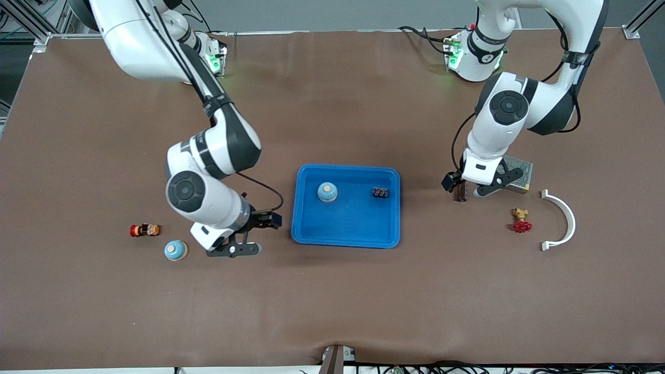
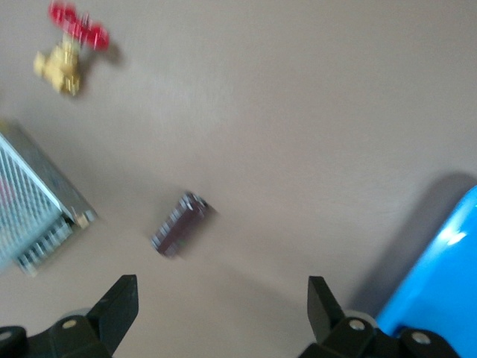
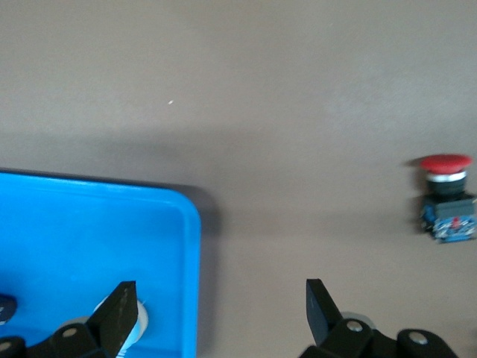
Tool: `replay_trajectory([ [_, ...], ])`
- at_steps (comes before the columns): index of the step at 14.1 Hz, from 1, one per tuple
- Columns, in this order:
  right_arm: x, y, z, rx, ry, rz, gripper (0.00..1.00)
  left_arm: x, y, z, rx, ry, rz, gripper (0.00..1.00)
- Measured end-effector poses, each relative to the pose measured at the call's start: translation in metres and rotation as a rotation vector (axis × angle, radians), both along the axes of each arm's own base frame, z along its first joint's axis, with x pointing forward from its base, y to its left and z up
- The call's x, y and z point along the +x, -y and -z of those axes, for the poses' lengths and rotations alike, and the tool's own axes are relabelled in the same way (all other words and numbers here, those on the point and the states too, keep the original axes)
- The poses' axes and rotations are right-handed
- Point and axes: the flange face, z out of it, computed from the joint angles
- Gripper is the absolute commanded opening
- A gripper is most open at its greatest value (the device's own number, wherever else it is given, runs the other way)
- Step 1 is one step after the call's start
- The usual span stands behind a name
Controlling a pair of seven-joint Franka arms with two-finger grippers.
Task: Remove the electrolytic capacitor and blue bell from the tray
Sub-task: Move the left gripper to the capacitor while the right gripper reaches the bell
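Note:
A blue tray [image 1: 345, 226] sits mid-table. In it stand a blue dome-shaped bell [image 1: 327, 191] and a small black capacitor [image 1: 380, 192]. A second bell [image 1: 175, 250] rests on the table toward the right arm's end. My right gripper [image 1: 249, 235] hangs open and empty between that bell and the tray; its wrist view shows the tray's corner [image 3: 89, 224] and part of the tray's bell [image 3: 140, 322]. A brown capacitor [image 1: 460, 194] lies on the table just under my left gripper [image 1: 470, 187], which is open and empty; the capacitor [image 2: 181, 224] is clear of the fingers.
A metal mesh box [image 1: 519, 174], a brass valve with a red wheel [image 1: 520, 221] and a white curved bracket [image 1: 563, 218] lie toward the left arm's end. A red push button [image 1: 144, 230] lies beside the table's bell.

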Motion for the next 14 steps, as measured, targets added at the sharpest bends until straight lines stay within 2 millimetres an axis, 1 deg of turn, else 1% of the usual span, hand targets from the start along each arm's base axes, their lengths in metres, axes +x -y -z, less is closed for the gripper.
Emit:
replay_trajectory([
  [2, -0.012, -0.022, 0.001, -0.003, -0.008, 0.010, 1.00, -0.002, 0.007, -0.004, -0.036, 0.002, -0.123, 1.00],
  [4, -0.024, -0.043, 0.004, -0.008, -0.016, 0.010, 1.00, -0.001, 0.009, -0.006, -0.075, 0.008, -0.259, 1.00],
  [6, -0.036, -0.059, 0.010, -0.014, -0.026, -0.009, 1.00, 0.000, 0.012, -0.008, -0.127, 0.018, -0.394, 1.00],
  [7, -0.042, -0.066, 0.016, -0.017, -0.031, -0.013, 1.00, -0.001, 0.018, -0.007, -0.141, 0.020, -0.447, 1.00],
  [11, -0.072, -0.102, 0.046, -0.018, -0.022, 0.020, 1.00, -0.016, 0.059, 0.003, -0.174, 0.007, -0.588, 1.00],
  [14, -0.090, -0.122, 0.059, -0.025, -0.031, 0.026, 1.00, -0.030, 0.087, 0.023, -0.177, -0.024, -0.652, 1.00],
])
